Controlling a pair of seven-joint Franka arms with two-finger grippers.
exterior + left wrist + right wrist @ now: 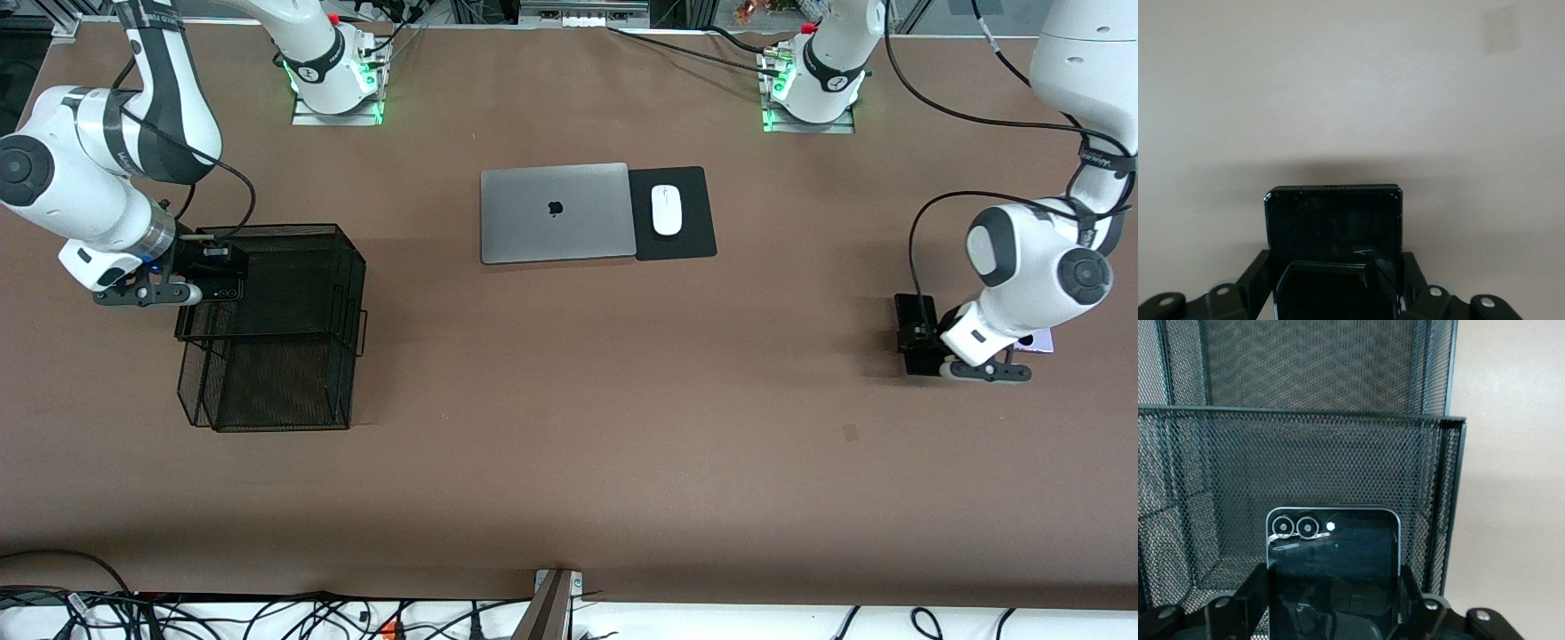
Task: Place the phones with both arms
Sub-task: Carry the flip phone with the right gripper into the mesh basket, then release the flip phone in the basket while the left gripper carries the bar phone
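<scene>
while the right gripper (1331,613) clamps a black phone (1331,567), the left gripper (1335,293) clamps another phone (1333,227).

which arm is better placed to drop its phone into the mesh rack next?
Right. The right gripper is shut on a black phone at the mesh rack. The left gripper grips a small black phone low at the left arm's end of the table, well away from the rack.

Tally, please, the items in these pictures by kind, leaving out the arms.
Phones: 3 (black phone with two lenses, small black phone, lilac phone)
Laptop: 1
Mouse: 1
Mouse pad: 1
Mesh rack: 1
Total: 7
</scene>
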